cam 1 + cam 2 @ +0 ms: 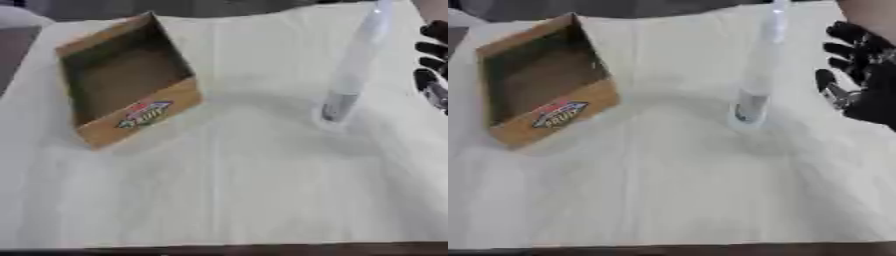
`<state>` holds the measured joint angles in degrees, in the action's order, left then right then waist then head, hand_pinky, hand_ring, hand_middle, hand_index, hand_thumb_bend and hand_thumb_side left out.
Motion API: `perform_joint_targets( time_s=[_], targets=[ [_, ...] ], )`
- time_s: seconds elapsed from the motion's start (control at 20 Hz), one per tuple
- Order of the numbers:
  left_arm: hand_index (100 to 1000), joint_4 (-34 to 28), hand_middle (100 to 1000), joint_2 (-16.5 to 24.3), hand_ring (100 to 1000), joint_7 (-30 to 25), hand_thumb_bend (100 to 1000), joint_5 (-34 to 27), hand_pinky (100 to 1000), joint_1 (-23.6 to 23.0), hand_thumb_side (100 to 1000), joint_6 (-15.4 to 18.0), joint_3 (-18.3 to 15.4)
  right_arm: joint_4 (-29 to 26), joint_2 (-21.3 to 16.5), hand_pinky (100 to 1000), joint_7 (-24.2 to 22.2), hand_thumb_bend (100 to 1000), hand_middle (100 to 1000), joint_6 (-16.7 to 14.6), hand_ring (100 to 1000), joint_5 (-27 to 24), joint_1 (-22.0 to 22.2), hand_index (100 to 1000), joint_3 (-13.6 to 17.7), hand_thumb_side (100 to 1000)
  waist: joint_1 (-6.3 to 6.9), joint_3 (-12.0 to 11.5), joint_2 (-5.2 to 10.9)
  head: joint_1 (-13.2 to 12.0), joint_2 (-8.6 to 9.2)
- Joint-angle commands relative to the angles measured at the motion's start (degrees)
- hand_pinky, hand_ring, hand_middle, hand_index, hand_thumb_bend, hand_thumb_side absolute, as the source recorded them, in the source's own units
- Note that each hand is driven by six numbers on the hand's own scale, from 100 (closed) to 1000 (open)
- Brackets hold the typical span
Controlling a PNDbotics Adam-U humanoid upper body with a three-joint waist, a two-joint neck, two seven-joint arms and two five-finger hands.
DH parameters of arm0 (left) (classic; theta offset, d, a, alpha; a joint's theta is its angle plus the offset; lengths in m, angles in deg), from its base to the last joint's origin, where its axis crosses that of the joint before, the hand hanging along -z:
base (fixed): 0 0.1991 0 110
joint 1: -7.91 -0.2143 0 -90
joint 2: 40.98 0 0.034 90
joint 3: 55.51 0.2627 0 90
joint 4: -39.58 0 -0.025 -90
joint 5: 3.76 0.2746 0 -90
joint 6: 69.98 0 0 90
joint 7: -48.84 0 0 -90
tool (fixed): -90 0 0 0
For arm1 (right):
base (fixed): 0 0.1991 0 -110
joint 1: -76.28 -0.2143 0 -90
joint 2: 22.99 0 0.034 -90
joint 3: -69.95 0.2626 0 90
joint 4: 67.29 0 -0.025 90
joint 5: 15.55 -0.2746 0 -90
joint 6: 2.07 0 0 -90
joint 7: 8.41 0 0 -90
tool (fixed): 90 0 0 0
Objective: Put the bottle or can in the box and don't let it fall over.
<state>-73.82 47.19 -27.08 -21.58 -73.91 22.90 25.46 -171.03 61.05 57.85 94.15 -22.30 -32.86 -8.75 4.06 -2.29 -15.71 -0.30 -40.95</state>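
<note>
Right hand (866, 85), fingers spread, holds nothing beside the upright bottle (759, 70), its long axis vertical.

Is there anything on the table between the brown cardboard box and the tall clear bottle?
No. Between the open brown cardboard box and the tall clear plastic bottle lies only bare white tablecloth, seen in both eye views.
</note>
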Motion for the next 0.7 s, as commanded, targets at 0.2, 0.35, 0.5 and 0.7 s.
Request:
perform_joint_targets(
  time_s=[0.2, 0.35, 0.5, 0.7],
  targets=[
    [897, -1.2, 958, 1.5, 1000, 0.0, 410, 0.4, 1000, 0.2, 918, 0.2, -0.6, -0.3, -0.9, 1000, -0.4, 127, 1000, -0.1, 1000, 0.0, -0.8, 999, 0.7, 100, -0.18, 0.1, 0.59, -0.4, -0.58],
    [897, -1.2, 959, 1.6, 1000, 0.0, 410, 0.4, 1000, 0.2, 918, 0.2, -0.5, -0.2, -0.9, 1000, -0.4, 125, 1000, -0.2, 1000, 0.1, -0.8, 998, 0.7, 100, -0.19, 0.1, 0.57, -0.4, -0.45],
    [897, -1.2, 959, 1.6, 1000, 0.0, 410, 0.4, 1000, 0.2, 918, 0.2, -0.5, 0.0, -0.9, 1000, -0.6, 121, 1000, -0.1, 1000, 0.2, -0.8, 996, 0.6, 100, -0.21, 0.0, 0.57, -0.2, -0.15],
    [897, -1.2, 959, 1.5, 1000, 0.0, 410, 0.4, 1000, 0.2, 917, 0.2, -0.5, 0.9, -1.0, 1000, -1.2, 116, 1000, -0.2, 1000, 0.5, -0.8, 997, 0.1, 109, -0.22, -0.1, 0.59, 0.3, 0.24]
  ],
)
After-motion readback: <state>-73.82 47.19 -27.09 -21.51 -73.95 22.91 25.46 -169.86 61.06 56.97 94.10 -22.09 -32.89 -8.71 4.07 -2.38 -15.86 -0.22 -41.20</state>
